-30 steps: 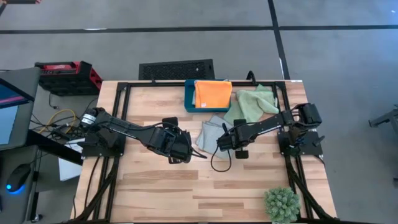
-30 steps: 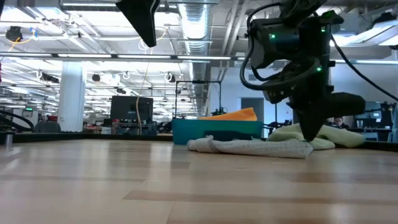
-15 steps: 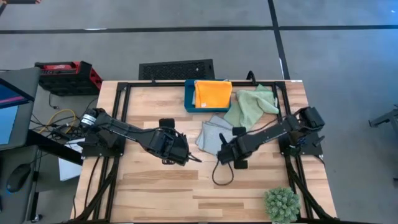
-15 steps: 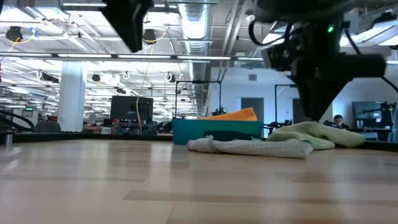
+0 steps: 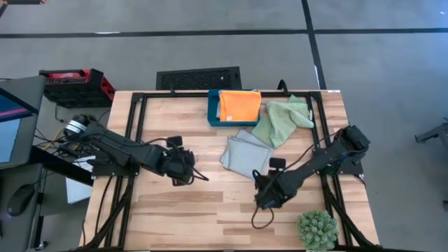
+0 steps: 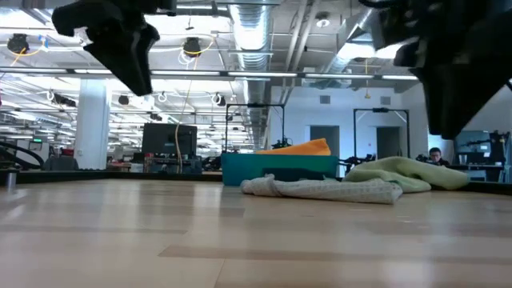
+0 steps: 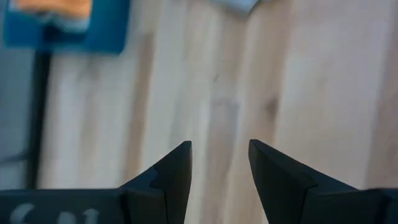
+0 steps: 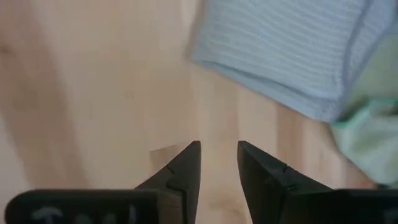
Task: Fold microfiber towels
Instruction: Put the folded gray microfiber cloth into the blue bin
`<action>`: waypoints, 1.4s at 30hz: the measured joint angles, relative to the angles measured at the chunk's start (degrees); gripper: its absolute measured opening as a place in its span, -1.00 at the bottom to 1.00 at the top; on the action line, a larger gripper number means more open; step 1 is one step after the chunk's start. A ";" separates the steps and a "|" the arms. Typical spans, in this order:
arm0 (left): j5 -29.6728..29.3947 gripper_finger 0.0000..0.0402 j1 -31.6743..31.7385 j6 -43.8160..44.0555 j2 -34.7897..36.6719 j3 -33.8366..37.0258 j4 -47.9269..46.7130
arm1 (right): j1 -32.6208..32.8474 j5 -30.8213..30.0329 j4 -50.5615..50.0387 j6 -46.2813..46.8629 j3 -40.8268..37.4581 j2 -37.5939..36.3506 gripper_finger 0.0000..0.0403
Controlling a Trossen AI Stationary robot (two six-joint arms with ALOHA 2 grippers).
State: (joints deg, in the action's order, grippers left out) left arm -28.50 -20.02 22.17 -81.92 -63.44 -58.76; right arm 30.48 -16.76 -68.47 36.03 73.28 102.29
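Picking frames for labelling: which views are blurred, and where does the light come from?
Left wrist view: smeared table and teal box. Right wrist view: pale blue towel soft. Low view: ceiling strip lights, arms dark silhouettes. High view: evenly lit.

Wooden surface (image 5: 175, 210) of pale planks, bordered by a black frame. Teal box (image 5: 214, 112) at the far edge, near the middle. Spiky green plant ball (image 5: 318, 230) at the near right corner. On the grey floor beyond the surface: a black grate (image 5: 198, 78) and a red-and-black case (image 5: 75, 85). Monitor (image 5: 12, 129) at far left.
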 joint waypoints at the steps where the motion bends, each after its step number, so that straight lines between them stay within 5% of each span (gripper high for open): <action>1: 0.17 -0.24 -0.29 -0.75 0.73 1.79 3.92 | 0.81 -0.03 0.69 0.00 0.00 0.00 -0.37; 16: 2.38 -0.24 -1.99 -22.80 0.12 16.24 43.99 | 5.80 -4.21 21.49 -8.06 -2.34 0.10 -0.37; 29: 1.44 -0.24 1.20 -36.62 -9.69 16.60 51.73 | -0.22 -2.40 26.13 -6.07 -3.15 0.14 -0.36; 42: 6.50 -0.24 4.72 -37.29 -10.42 16.61 53.32 | -3.56 -2.81 25.75 -6.51 -6.80 0.14 -0.02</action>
State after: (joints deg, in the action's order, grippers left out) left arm -22.00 -15.30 -15.13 -92.33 -46.83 -5.44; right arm 26.92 -19.57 -42.72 29.52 66.47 102.43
